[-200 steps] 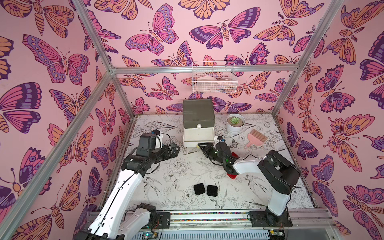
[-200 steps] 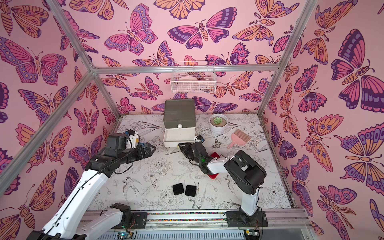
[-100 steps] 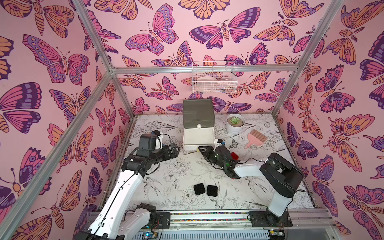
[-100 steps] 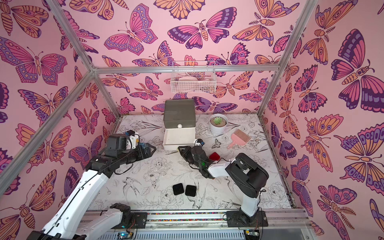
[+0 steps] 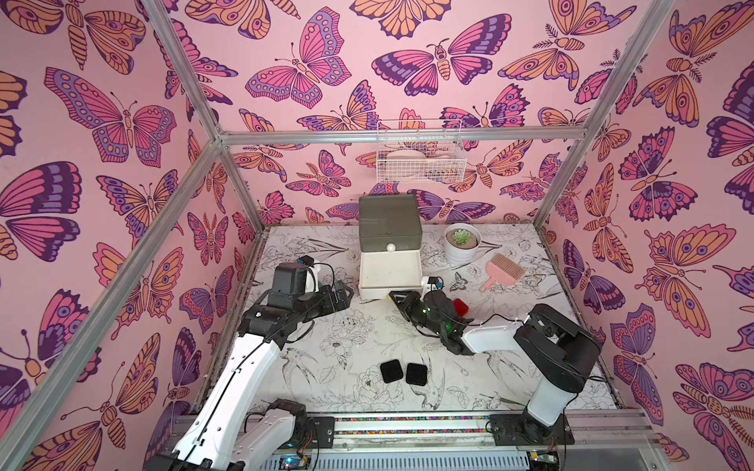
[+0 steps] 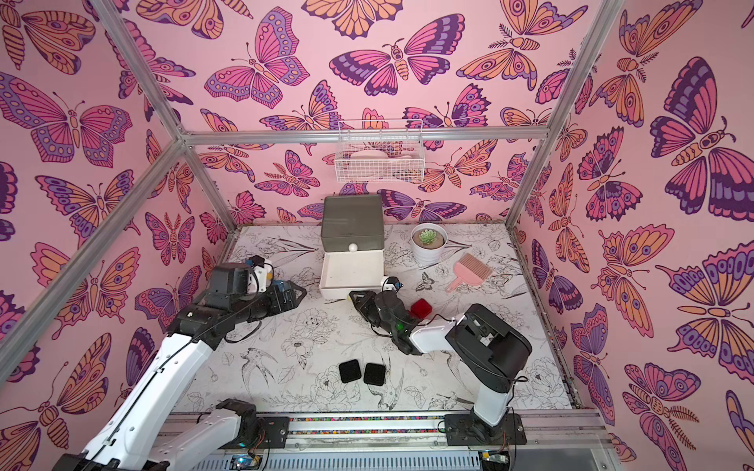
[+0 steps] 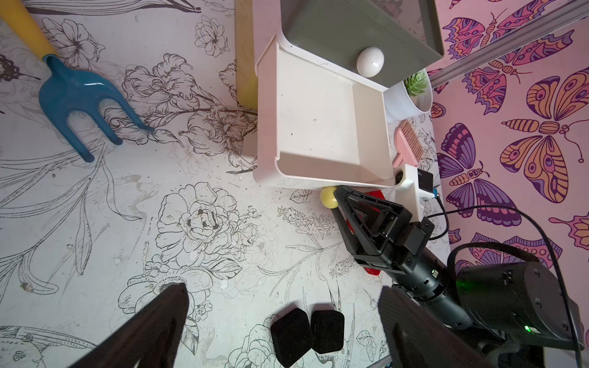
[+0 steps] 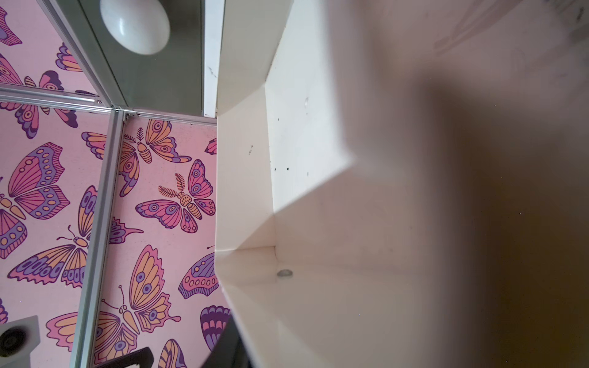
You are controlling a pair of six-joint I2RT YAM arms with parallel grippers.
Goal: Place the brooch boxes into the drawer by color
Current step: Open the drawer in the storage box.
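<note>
Drawer (image 5: 389, 222) stands open, yellow knob (image 7: 328, 197) at right gripper (image 7: 339, 192) fingertips.

You have bright, even light in both top views; shadows on the table (image 5: 367, 338) under the arms are faint and soft-edged. Your left wrist view is sharp, with a small gleam on the white knob (image 7: 370, 61). In your right wrist view a dark, unfocused smear (image 8: 478, 223) covers about half the picture, while the drawer (image 8: 302, 143) beside it stays fairly crisp.
</note>
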